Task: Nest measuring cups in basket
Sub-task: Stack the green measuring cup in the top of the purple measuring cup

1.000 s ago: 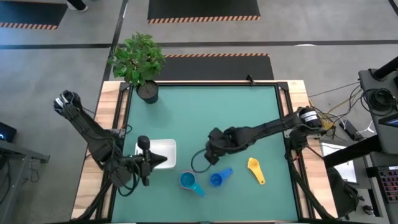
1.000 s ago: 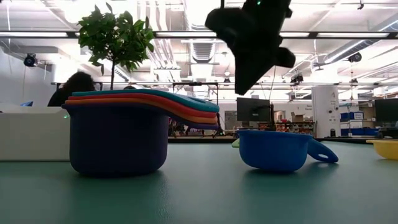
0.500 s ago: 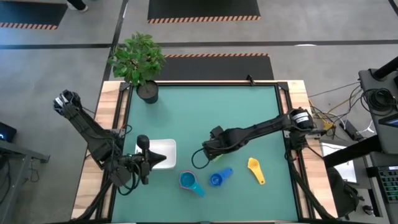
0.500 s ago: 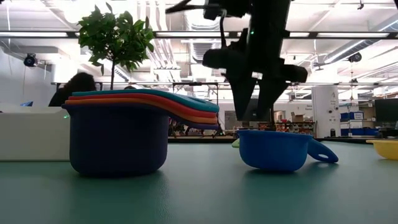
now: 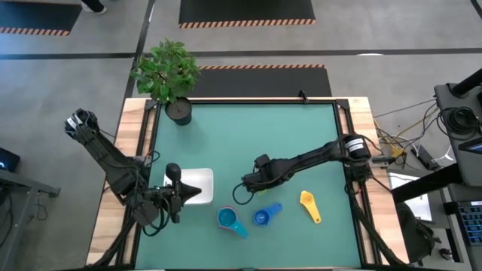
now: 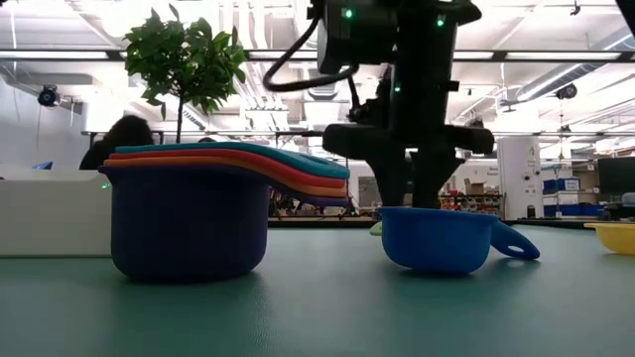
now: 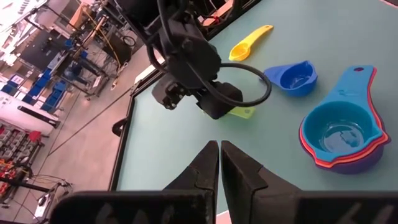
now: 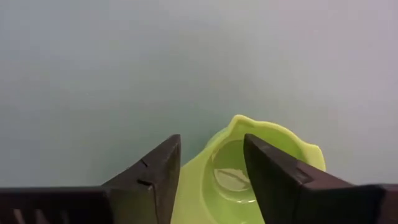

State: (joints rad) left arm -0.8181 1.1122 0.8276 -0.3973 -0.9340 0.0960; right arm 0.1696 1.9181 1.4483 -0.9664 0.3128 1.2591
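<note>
A stack of nested cups (image 5: pixel 230 220), purple at the bottom and light blue on top, stands on the green mat; it also shows in the low view (image 6: pixel 189 213). A dark blue cup (image 5: pixel 263 216) and a yellow cup (image 5: pixel 309 205) lie to its right. My right gripper (image 8: pixel 211 180) is open and low over the mat, its fingers on either side of a green cup (image 8: pixel 249 165). The gripper hides that cup in the high view. My left gripper (image 7: pixel 219 158) is shut and empty high above the white basket (image 5: pixel 202 179).
A potted plant (image 5: pixel 169 75) stands at the table's far left corner. The dark blue cup (image 6: pixel 442 238) lies just in front of my right gripper (image 6: pixel 407 193) in the low view. A person (image 6: pixel 114 139) shows in the room behind.
My right gripper has come down toward the mat and a little toward the table's left edge, and now stands low around the green cup. The cups and my left arm have kept still.
</note>
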